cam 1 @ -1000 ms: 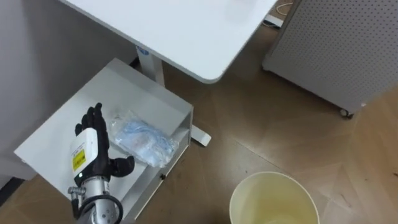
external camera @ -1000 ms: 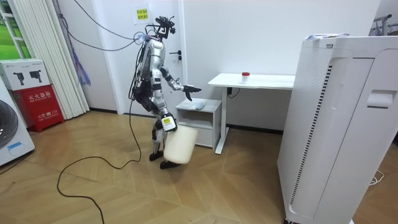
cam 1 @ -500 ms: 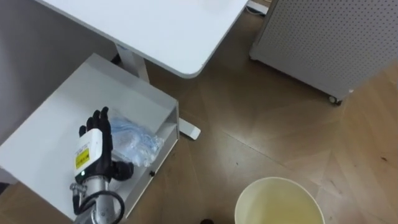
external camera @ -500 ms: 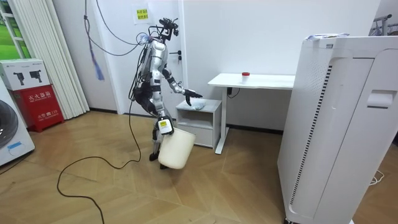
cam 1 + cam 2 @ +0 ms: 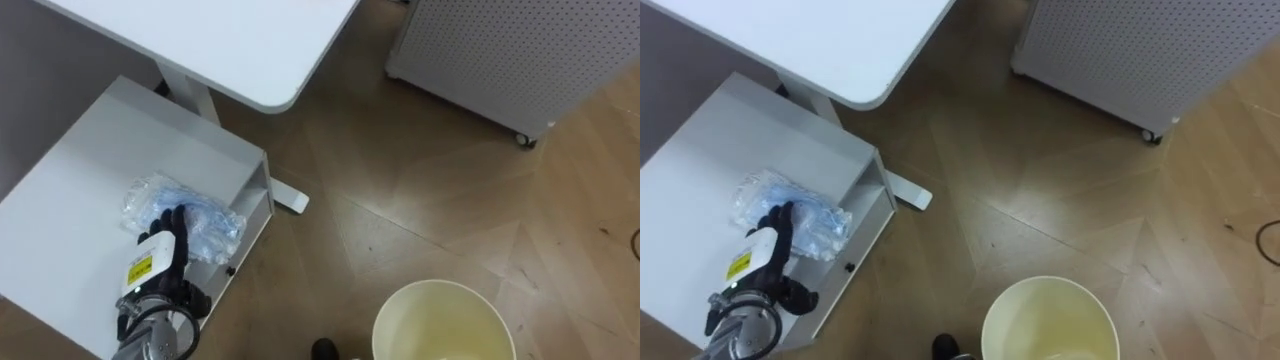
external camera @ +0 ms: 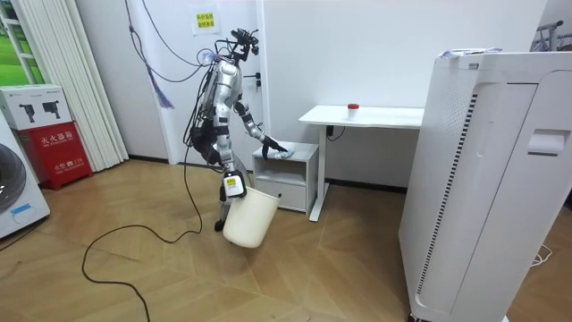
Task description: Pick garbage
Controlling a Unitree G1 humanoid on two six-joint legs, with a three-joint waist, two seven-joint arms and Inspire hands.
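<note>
Grasping is in hand: the left robot hand (image 5: 160, 265) is laid, fingers uncurled, on the crumpled plastic bag (image 5: 205, 228) on the counter (image 5: 70, 180); closure round it is called for next.

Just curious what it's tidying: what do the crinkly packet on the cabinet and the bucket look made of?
Packet: thin clear plastic film, glossy and wrinkled, pale blue contents showing through. Bucket: probably plastic, cream, smooth matte wall, even rim.

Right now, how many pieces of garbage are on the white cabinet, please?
1: a crumpled plastic bag on the cabinet top, touched by the left hand, which might hide more.
</note>
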